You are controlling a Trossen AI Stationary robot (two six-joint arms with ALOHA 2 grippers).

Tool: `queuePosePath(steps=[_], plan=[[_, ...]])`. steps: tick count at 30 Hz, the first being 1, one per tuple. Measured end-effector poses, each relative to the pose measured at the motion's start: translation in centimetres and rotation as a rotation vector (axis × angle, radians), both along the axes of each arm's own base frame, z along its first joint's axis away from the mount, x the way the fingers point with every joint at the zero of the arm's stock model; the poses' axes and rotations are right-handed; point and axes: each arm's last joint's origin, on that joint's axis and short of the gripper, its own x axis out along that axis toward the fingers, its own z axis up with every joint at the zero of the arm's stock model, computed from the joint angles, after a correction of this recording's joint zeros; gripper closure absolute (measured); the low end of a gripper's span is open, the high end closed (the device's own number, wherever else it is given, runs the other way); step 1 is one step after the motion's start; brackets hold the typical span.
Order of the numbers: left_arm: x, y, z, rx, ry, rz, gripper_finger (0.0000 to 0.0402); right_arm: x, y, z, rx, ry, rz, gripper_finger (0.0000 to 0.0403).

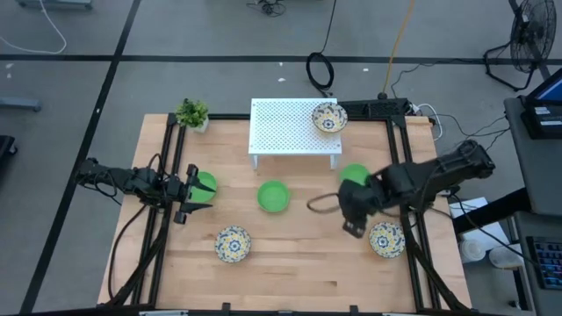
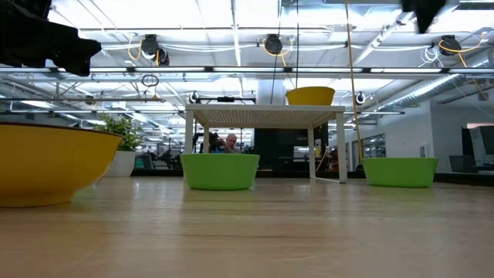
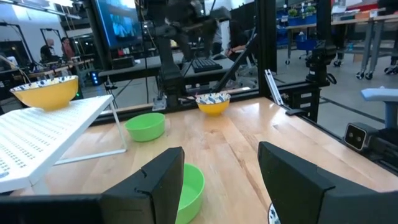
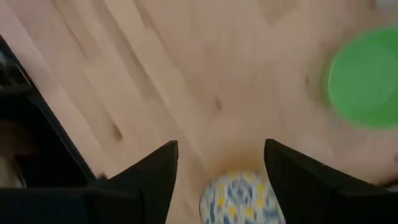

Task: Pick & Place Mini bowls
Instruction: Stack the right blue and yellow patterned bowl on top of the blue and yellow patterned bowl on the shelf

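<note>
Three green bowls stand on the table: one at the left (image 1: 205, 185), one in the middle (image 1: 273, 196) (image 3: 189, 186), one at the right (image 1: 354, 174) (image 3: 146, 126). One floral yellow bowl (image 1: 329, 117) sits on the white rack. Another floral bowl (image 1: 233, 243) stands near the front. A third floral bowl (image 1: 386, 239) (image 4: 239, 199) stands at the right. My left gripper (image 1: 187, 191) (image 3: 221, 186) is open and level, well above the left green bowl. My right gripper (image 1: 353, 219) (image 4: 221, 180) is open, points down, and hangs to the left of the right floral bowl. My left gripper's open fingers (image 1: 186, 180) stand high above the left green bowl. The bowl rests on the table and lies outside the left wrist view. The fingers do not touch it.
The white perforated rack (image 1: 290, 132) stands at the far middle of the table. A small potted plant (image 1: 192, 113) stands at the far left corner. Black frame rails (image 1: 167, 158) run along the table's left and right edges. Bare wood lies at the front middle.
</note>
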Motion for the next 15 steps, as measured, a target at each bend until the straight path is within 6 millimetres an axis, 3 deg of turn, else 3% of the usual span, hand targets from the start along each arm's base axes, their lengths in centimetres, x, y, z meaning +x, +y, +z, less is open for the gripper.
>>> queuePosePath(steps=[10,15], plan=[[0.0,0.0,0.0,0.0,0.001,0.0,0.019,-1.6,4.5,-1.1,-0.021,0.054,-0.063,0.0193],[0.0,0.0,0.0,0.0,0.001,0.0,0.019,-2.9,5.6,-3.5,-0.071,0.132,-0.116,0.0193]])
